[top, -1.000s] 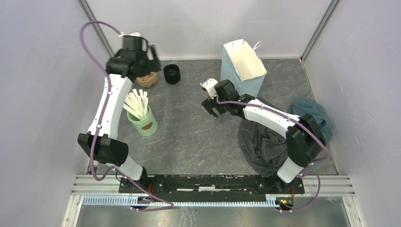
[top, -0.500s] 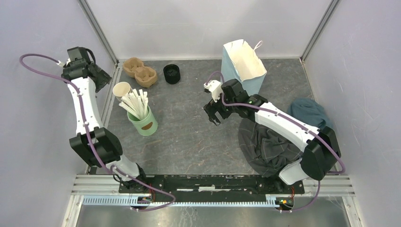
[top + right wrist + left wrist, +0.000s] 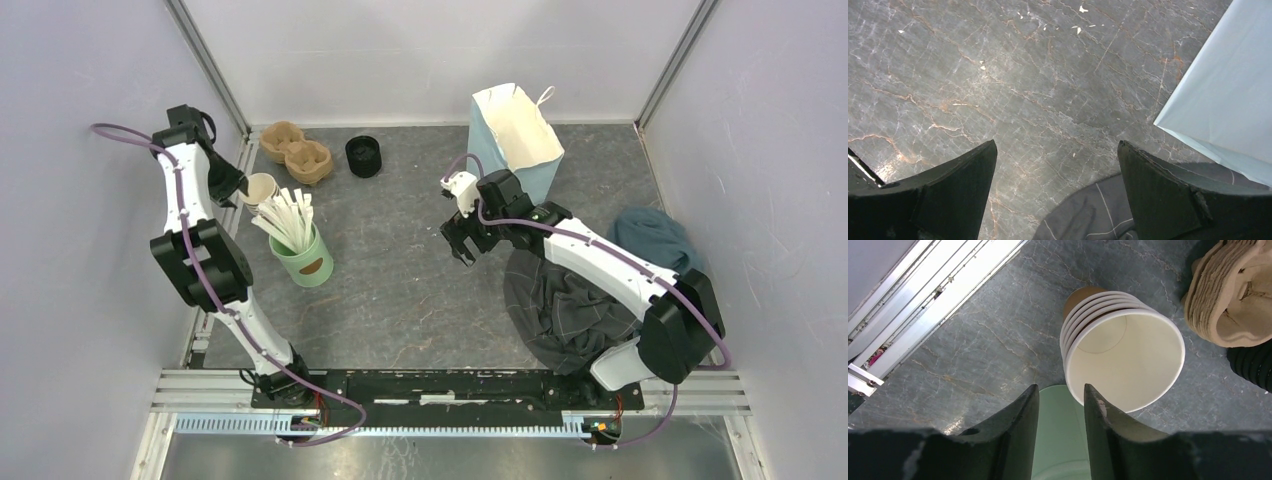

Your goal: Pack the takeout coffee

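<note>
Nearest the arm bases, a dark grey cloth (image 3: pixel 560 305) is lying crumpled on the right of the grey stone-pattern table (image 3: pixel 400 290), under the right arm. A teal cloth (image 3: pixel 660 238) is bunched just beyond it by the right wall.

Left of centre, a green cup (image 3: pixel 305 262) is standing upright with white sticks (image 3: pixel 288 218) fanning out of it.

Mid-table, the right gripper (image 3: pixel 460 245) is hanging over bare table, jaws spread wide, nothing between them. The wrist view is showing only tabletop, a corner of the cloth, and the bag's side.

Far left, the left gripper (image 3: pixel 228 185) is hovering by the table edge, pointing down. Its jaws are standing roughly half shut with a narrow gap; nothing is clamped, and the green cup is showing through the gap. One finger (image 3: pixel 1103 425) is overlapping the rim of the stack of brown paper cups (image 3: pixel 1123 355); cannot tell whether it is touching.

That stack, several cups nested, white inside and without lids, is sitting at the far left between the green cup and the pulp cup carriers (image 3: pixel 296 157).

A stack of black lids (image 3: pixel 363 156) is standing just right of the carriers.

At the far centre-right, a light blue paper bag (image 3: pixel 515 135) is standing open and upright, well apart from the cups.
</note>
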Controlling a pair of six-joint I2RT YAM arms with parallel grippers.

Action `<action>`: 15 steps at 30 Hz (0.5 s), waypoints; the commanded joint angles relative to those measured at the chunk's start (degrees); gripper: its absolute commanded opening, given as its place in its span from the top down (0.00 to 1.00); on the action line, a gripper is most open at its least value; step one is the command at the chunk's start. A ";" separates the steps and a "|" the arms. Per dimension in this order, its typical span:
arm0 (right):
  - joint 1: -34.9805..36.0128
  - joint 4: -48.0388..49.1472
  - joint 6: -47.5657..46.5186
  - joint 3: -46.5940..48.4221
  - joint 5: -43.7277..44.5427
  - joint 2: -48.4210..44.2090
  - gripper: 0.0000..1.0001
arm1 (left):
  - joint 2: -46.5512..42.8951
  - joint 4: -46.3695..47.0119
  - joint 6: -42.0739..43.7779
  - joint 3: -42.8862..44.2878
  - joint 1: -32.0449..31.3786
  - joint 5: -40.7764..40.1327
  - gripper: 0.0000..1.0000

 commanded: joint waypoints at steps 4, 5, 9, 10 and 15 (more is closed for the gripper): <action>-1.02 2.02 -0.37 0.01 0.56 -1.06 0.02 | 1.28 -0.79 1.66 3.57 -0.06 1.04 0.60; -1.11 2.02 -0.33 0.09 0.44 -0.96 0.02 | 1.70 -0.77 1.70 3.75 -0.07 1.06 0.61; -1.27 2.02 -0.02 0.12 0.11 -0.59 0.02 | 2.61 -0.49 1.53 4.21 -0.28 1.02 0.64; -1.22 2.04 0.09 0.10 0.09 -0.55 0.02 | 2.96 -0.49 1.67 4.44 -0.34 0.93 0.64; -1.42 2.02 0.29 0.12 -0.32 -0.27 0.02 | 3.75 -0.66 2.05 4.56 -0.52 0.64 0.65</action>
